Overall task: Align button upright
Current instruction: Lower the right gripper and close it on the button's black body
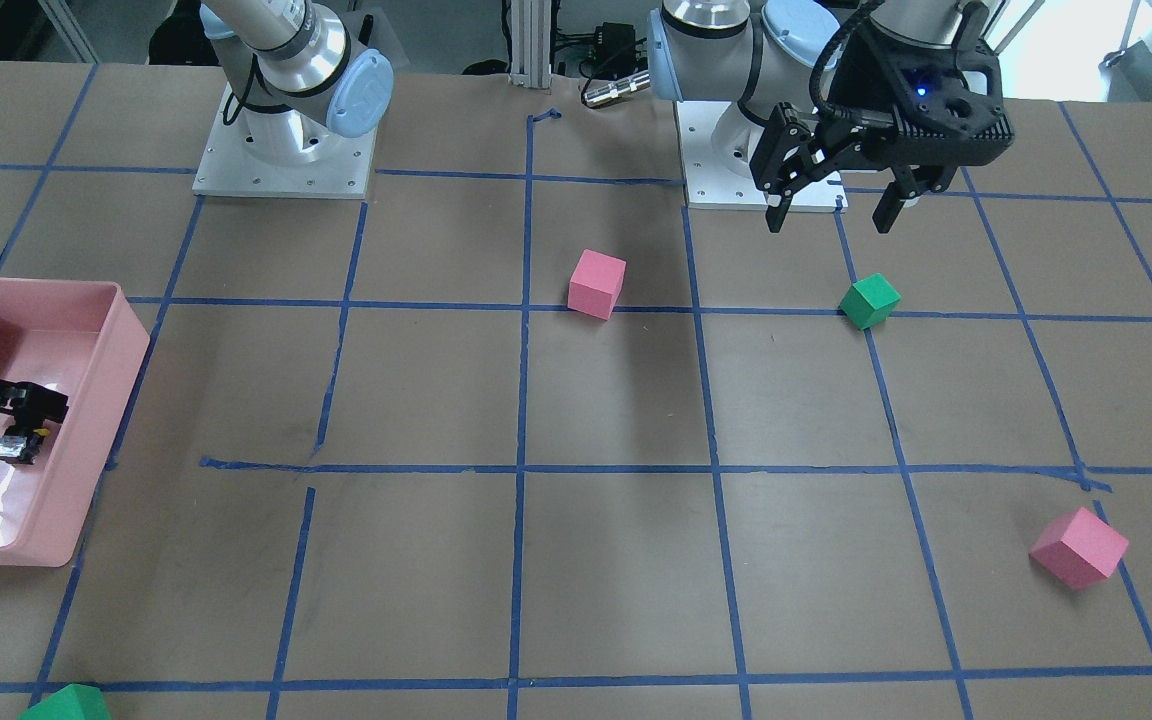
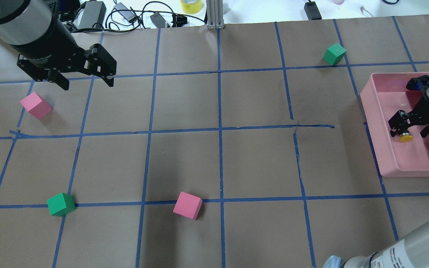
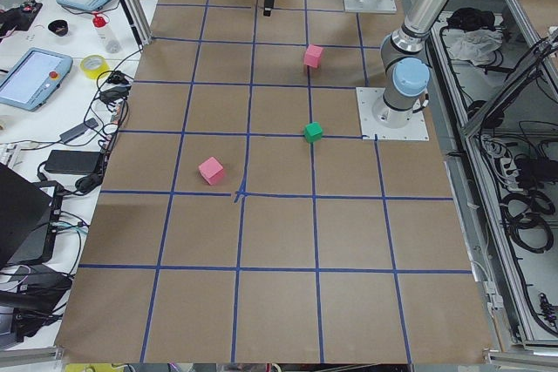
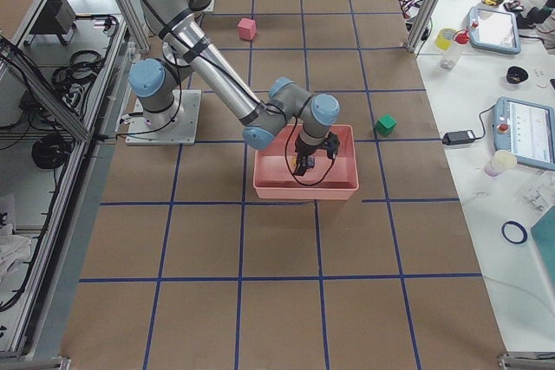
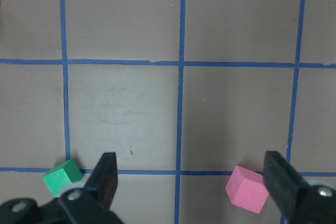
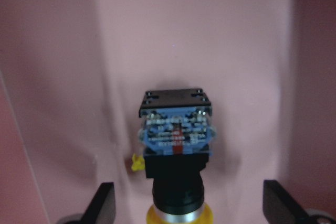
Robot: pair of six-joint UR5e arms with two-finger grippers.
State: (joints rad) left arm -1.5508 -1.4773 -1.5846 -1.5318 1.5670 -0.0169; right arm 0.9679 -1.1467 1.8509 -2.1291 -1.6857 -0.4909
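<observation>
The button (image 6: 176,140) lies in the pink bin (image 2: 368,108), between my right gripper's (image 6: 191,205) open fingers, which do not touch it. Its yellow cap points to the bottom of the right wrist view and its base block to the top. It looks tipped on its side rather than upright. In the overhead view the yellow cap (image 2: 406,139) shows just below the right gripper (image 2: 415,130). In the front view the button (image 1: 16,446) sits under the right gripper (image 1: 31,412). My left gripper (image 2: 88,85) is open and empty, high above the table, also in the front view (image 1: 829,222).
Pink cubes (image 2: 35,105) (image 2: 187,205) and green cubes (image 2: 61,204) (image 2: 334,54) lie scattered on the brown, blue-taped table. The bin's walls (image 1: 126,350) close in around the right gripper. Cables and gear line the table's far edge.
</observation>
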